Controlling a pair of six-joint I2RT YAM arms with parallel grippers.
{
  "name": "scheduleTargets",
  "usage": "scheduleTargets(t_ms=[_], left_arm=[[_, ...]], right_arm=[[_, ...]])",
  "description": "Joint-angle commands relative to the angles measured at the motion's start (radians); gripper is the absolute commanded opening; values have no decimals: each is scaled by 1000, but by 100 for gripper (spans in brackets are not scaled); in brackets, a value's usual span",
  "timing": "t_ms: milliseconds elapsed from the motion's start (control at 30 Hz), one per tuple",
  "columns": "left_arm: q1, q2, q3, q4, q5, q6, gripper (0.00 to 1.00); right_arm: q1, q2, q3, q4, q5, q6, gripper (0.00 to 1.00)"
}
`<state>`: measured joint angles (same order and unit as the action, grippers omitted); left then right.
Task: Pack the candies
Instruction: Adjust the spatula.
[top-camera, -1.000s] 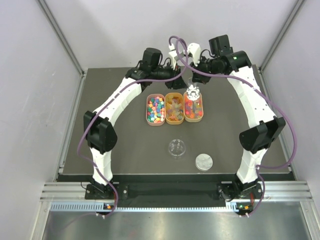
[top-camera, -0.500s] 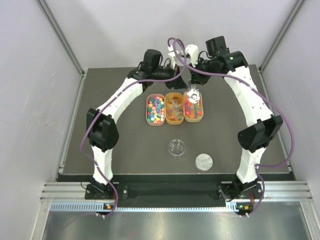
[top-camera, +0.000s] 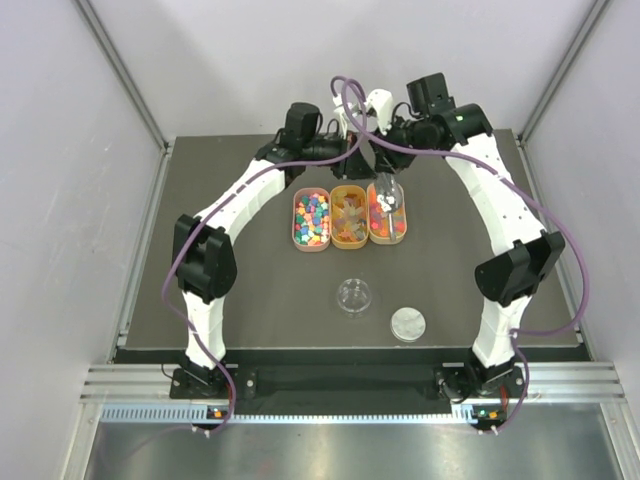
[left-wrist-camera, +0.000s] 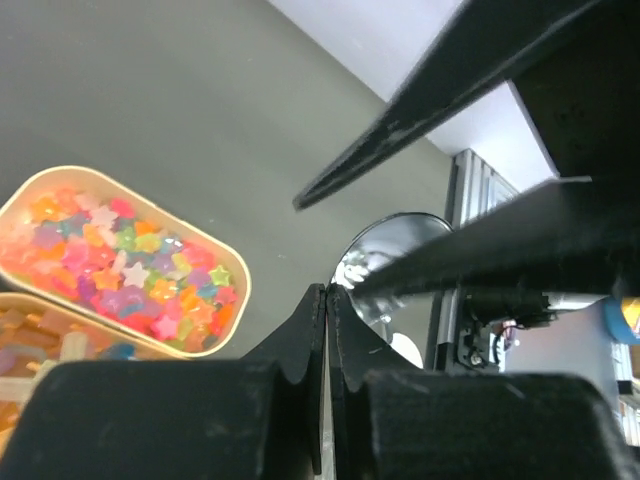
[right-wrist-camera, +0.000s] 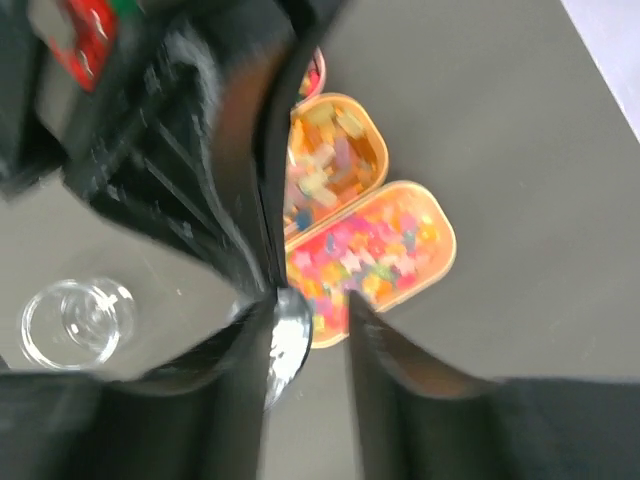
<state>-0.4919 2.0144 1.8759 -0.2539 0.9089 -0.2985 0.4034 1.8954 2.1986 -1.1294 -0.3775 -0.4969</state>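
The candies (right-wrist-camera: 375, 255) lie in three orange trays (top-camera: 349, 246) set side by side at the far middle of the table (top-camera: 250, 300); each tray's long axis runs from the arm bases toward the back wall. The right gripper (right-wrist-camera: 308, 305) hangs straight over the rightmost tray (right-wrist-camera: 450, 250), so the star-shaped sweets in it sit directly beneath the fingertips; the right arm is plainly the nearer one to that tray. Its fingers stand at a narrow gap with a shiny metal spoon (top-camera: 388, 197) between them, the bowl pointing down at the sweets; whether the bowl already touches them I cannot tell. The left gripper (left-wrist-camera: 327, 295) waits just beside, at the far end of the trays, its fingers pressed together on the spoon's handle. The clear jar (top-camera: 354, 295) stands open, nearer the bases and well apart from the trays, with its lid (top-camera: 407, 322) lying close to it; by my reading the next move is the right gripper letting go of the spoon and drawing away, leaving it to the left, then a carry toward the bases to the jar.
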Motion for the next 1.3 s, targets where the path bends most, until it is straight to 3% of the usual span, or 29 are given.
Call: scheduleTargets(t_ms=[0,67,200,333,400,500,533,600,633,700,800,933,1133,1267], left_arm=[[-14,-117,17,81,85,-2,0],[-2,-135,9,55,56,33,0],[56,-152,-27,34,10,30,0],[119,-151,-69,62,-41,-63,0],[172,-141,-87,77,-67,-118,0],[257,-108,-121,151,-58,-278,0],[277,-91,-139,177,-47,-359,0],[320,-74,-144,238,-30,-404,0],[328,-57,-147,245,0,-437,0],[348,-42,-155,329,33,-512,0],[351,-42,-181,370,58,-573,0],[348,-77,-221,346,30,-672,0],[348,-121,-242,311,-18,-714,0],[349,-149,-264,300,-24,-725,0]], right_arm=[[37,-62,-16,51,8,-11,50],[35,-91,-17,60,43,-14,57],[28,-217,-75,111,94,-2,59],[14,-329,-250,224,218,14,60],[0,-434,-354,365,249,11,60],[3,-620,-615,639,204,-11,60],[11,-671,-770,707,171,-25,59],[23,-827,-951,970,65,-71,54],[43,-872,-1128,1075,43,-74,53],[86,-952,-1256,1243,35,-138,45],[236,-932,-1390,1341,184,-302,47],[350,-837,-1504,1676,262,-443,47],[411,-578,-1435,1951,371,-480,47],[413,-480,-1406,2111,371,-528,38]])
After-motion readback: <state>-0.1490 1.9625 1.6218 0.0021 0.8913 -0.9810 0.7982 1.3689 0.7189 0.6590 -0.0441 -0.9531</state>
